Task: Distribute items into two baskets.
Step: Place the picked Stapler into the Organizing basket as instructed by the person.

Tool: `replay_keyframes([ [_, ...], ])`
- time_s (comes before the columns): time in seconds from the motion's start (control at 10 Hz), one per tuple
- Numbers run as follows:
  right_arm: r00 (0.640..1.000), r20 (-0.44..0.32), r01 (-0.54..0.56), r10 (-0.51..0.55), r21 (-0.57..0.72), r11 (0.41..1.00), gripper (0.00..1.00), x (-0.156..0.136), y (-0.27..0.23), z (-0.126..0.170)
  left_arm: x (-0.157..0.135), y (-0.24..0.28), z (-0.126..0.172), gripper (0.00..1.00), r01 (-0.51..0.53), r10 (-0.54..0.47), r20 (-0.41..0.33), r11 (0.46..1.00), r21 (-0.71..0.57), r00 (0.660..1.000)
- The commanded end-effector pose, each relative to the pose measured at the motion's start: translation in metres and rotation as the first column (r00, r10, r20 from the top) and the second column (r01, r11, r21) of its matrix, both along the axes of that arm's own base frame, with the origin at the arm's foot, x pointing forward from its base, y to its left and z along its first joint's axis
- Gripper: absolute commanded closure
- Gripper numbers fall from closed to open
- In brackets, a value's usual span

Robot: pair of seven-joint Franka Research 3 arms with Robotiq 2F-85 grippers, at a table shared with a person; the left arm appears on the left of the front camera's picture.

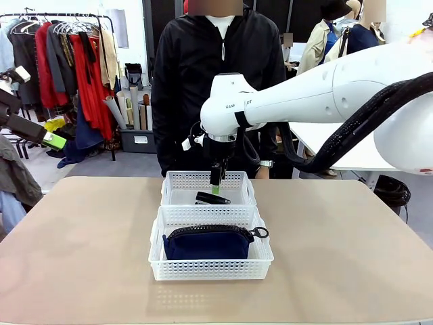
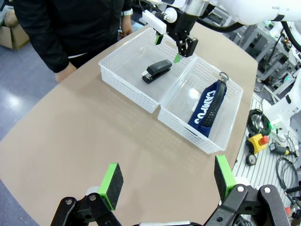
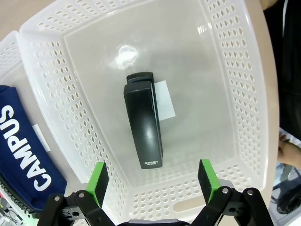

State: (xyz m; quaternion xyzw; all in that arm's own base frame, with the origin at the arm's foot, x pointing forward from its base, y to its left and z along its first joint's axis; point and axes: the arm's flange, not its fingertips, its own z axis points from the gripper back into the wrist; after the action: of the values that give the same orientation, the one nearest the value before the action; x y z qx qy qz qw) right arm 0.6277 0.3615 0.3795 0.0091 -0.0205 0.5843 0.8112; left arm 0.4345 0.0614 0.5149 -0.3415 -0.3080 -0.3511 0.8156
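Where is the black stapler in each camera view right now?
Front view: stapler in the far basket, under the open right gripper.
Left wrist view: upper centre, basket nearer the person.
Right wrist view: centre, over a white label.
Shared landmark: navy pouch in the neighbouring basket.

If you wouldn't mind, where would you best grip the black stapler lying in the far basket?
Probably across its narrow body near the middle, coming straight down from above. The stapler lies flat and alone on the floor of the far basket, long sides free, well clear of the mesh walls.
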Motion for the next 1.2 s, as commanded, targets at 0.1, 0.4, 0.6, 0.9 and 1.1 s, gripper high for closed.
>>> replay_keyframes([
  [0.1,1.0,0.0,0.0,0.0,0.0,1.0,0.0,0.0,0.0,0.0,-0.001,0.0,0.001,0.0,0.004,-0.004,0.005,1.0,-0.01,1.0],
  [0.4,0.998,-0.028,0.057,-0.053,0.158,0.986,0.0,-0.004,-0.052,0.03,-0.001,0.0,0.001,0.0,0.004,-0.004,0.005,1.0,-0.01,1.0],
  [0.6,0.994,-0.048,0.102,-0.093,0.241,0.965,0.0,-0.016,-0.094,0.048,-0.001,0.0,0.001,0.0,0.004,-0.004,0.005,1.0,-0.01,1.0],
  [0.9,0.98,-0.109,0.199,-0.169,0.416,0.887,0.0,-0.045,-0.16,0.073,-0.001,0.0,0.001,0.0,0.004,-0.004,0.005,1.0,-0.01,1.0],
  [1.1,0.966,-0.124,0.257,-0.226,0.49,0.833,0.0,-0.068,-0.201,0.093,-0.001,0.0,0.001,0.0,0.004,-0.004,0.005,1.0,-0.01,1.0],
])
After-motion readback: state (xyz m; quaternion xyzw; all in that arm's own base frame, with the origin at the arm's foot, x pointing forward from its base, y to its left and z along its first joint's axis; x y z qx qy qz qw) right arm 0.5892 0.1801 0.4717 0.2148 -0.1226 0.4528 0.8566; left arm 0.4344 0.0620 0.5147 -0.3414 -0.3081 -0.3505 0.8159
